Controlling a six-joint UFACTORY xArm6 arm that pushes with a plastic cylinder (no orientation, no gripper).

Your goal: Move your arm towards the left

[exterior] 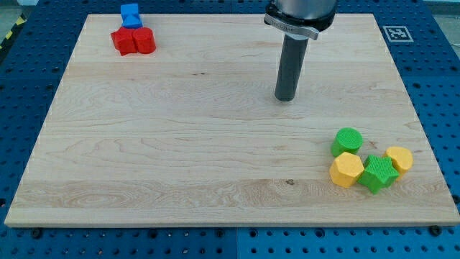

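Our tip (286,98) rests on the wooden counter (215,144), a little to the view's right of centre and in the upper half of the board, with the dark rod rising straight up from it to the arm's grey collar at the view's top. We carry no pincer, only this rod, so there is nothing to be apart or together. The tip touches no block; bare wood lies all round it.

Well apart from it, toward the view's lower right, sits a cluster of four: a green cylinder (348,140) at the cluster's top left, a yellow hexagonal block (347,170) just below and touching it, a green star-shaped block (379,173) beside that on the view's right, and a second yellow block (399,159), heart-shaped, at the far right, against the green star.

Far off in the view's upper left corner lie four more: two blue blocks (130,14), one behind the other, and just below them two red blocks (125,41) (144,40) side by side, pressed together
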